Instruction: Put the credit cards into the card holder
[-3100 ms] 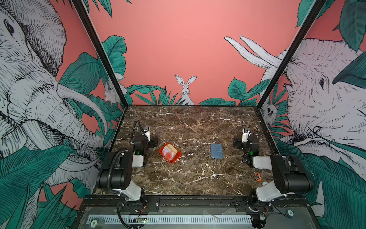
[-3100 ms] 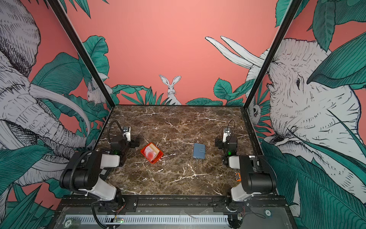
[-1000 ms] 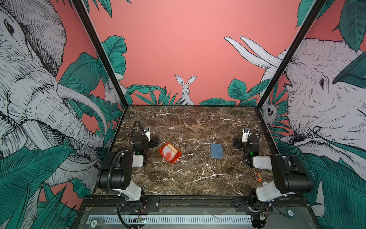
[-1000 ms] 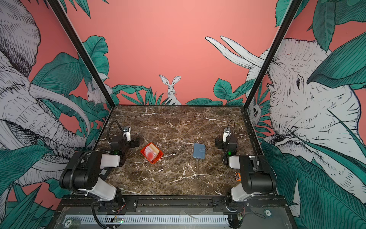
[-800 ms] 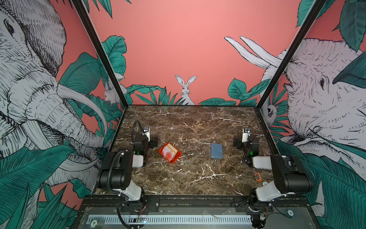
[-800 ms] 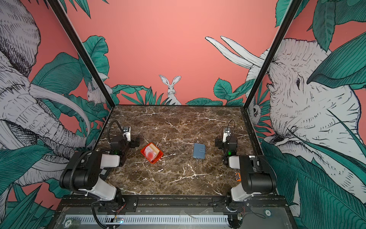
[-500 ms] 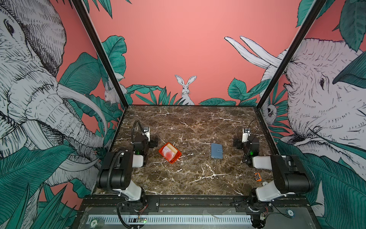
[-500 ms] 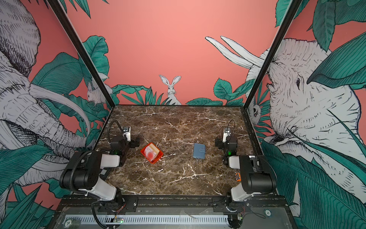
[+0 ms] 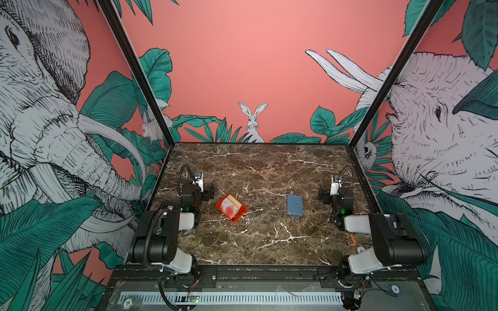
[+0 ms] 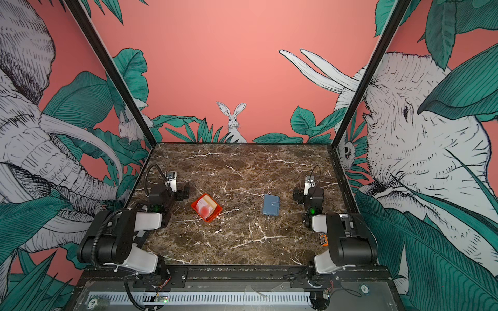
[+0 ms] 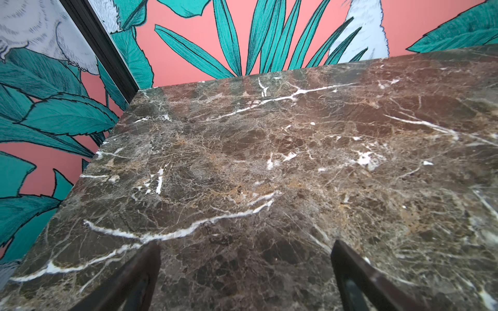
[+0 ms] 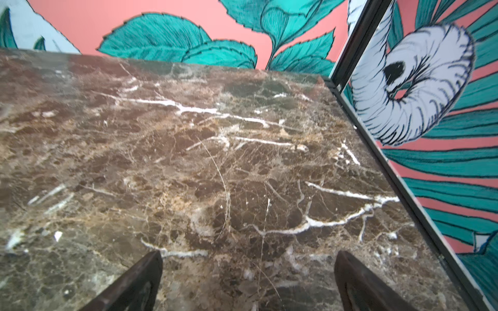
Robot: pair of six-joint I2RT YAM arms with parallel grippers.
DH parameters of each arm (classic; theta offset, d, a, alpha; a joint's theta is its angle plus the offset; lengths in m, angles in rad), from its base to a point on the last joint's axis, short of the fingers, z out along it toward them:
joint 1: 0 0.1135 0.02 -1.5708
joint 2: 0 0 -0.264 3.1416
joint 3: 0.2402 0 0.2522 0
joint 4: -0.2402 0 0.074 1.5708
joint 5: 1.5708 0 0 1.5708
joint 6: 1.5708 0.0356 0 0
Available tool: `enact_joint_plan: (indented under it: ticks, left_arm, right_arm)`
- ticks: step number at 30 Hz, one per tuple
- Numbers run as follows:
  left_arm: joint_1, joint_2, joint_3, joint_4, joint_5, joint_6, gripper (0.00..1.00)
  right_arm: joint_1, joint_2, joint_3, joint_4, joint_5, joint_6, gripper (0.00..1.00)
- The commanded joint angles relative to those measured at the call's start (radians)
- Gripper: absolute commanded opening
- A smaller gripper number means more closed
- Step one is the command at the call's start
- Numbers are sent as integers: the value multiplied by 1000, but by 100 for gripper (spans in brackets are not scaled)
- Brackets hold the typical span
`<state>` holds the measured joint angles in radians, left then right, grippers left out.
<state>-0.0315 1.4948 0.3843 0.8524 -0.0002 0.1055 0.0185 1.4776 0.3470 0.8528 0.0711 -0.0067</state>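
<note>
Surveying the tabletop [image 9: 256, 167] from its left edge: the left gripper [image 11: 245, 250] is low over the marble near that edge, about midway between front and back. Its jaws are spread wide and released, with only marble showing between its fingers [image 11: 134, 280].

Left of centre, an orange tray [image 9: 238, 216] sits turned corner-on to the front edge. The credit cards [image 9: 229, 207] lie inside it, a red-pink circle showing on the top one in both top views.

Right of centre, well apart from the tray, the card holder [image 9: 294, 205] lies flat and folded shut.

Near the right edge, the right gripper [image 12: 249, 258] is likewise low over the marble, jaws wide and released, grasping nothing.

A small orange item [image 9: 350, 239], too small to identify, rests by the front right corner, beside the right arm [image 9: 358, 223].
</note>
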Motion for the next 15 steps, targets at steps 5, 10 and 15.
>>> enact_joint_plan:
  ticks: [5,10,15]
  left_arm:
    - [-2,-87,27,-108,-15,-1,99]
    - [-3,-130,44,-183,-43,-23,99]
    - [-18,-166,78,-293,-76,-57,99]
  right_arm:
    - [-1,-108,38,-116,21,19,98]
    - [-1,-198,56,-237,39,38,98]
    - [-1,-261,130,-436,67,94,98]
